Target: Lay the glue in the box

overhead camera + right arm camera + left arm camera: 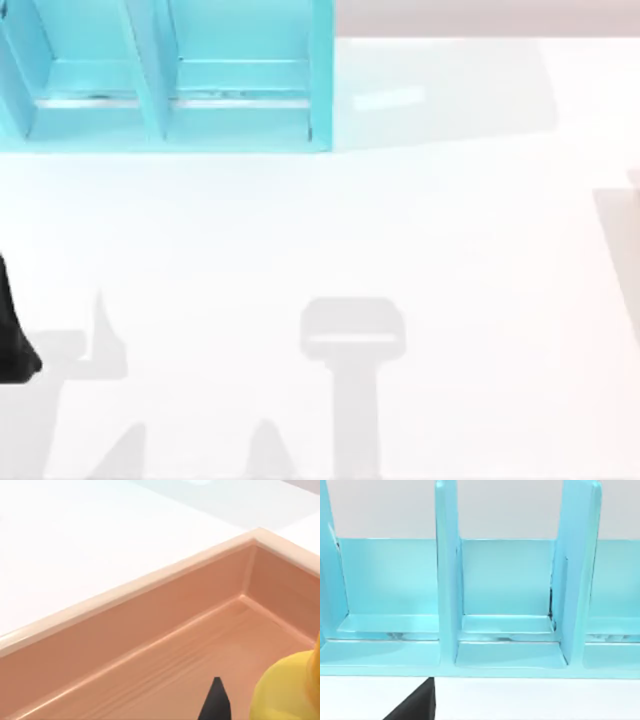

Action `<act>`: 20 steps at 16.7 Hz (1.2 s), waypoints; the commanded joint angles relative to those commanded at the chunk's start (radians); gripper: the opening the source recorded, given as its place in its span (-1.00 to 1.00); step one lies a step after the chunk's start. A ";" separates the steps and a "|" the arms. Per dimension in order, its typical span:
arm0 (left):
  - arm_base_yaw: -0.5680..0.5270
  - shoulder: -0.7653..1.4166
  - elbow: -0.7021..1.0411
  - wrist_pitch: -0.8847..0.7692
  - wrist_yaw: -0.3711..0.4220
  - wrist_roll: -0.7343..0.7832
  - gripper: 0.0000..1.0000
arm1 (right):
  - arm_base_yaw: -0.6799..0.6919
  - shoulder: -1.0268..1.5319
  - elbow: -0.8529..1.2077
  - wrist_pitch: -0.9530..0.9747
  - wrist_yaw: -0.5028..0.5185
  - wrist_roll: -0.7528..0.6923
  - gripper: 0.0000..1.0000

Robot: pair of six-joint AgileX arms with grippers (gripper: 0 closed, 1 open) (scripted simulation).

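The box (170, 80) is turquoise with thin walls and upright dividers, and stands at the table's back left. Its compartments (507, 630) face the left wrist camera from close by. A black part of my left gripper (415, 706) shows just in front of the box's front wall. My left arm (12, 340) is a dark shape at the table's left edge. The glue (287, 690) shows as a rounded yellow body inside a peach-coloured tray (150, 625). A black part of my right gripper (216, 702) lies beside it; whether they touch is unclear.
The peach tray has a low pale rim (125, 587) and a corner close to the glue. A pale sliver (633, 180) sits at the table's right edge. White tabletop (400, 230) stretches between the box and the right side, crossed by grey shadows.
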 joint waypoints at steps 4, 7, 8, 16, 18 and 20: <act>0.000 0.000 0.000 0.000 0.000 0.000 1.00 | -0.066 0.035 -0.038 -0.079 -0.078 -0.088 -1.00; 0.000 0.000 0.000 0.000 0.000 0.000 1.00 | -0.066 0.035 -0.038 -0.079 -0.078 -0.088 -1.00; 0.000 0.000 0.000 0.000 0.000 0.000 1.00 | -0.066 0.035 -0.038 -0.079 -0.078 -0.088 -1.00; 0.000 0.000 0.000 0.000 0.000 0.000 1.00 | -0.025 0.015 0.004 0.123 -0.182 0.010 -1.00; 0.000 0.000 0.000 0.000 0.000 0.000 1.00 | -0.028 0.001 0.017 0.237 -0.221 0.058 -1.00; 0.000 0.000 0.000 0.000 0.000 0.000 1.00 | -0.033 -0.018 0.021 0.331 -0.240 0.095 -1.00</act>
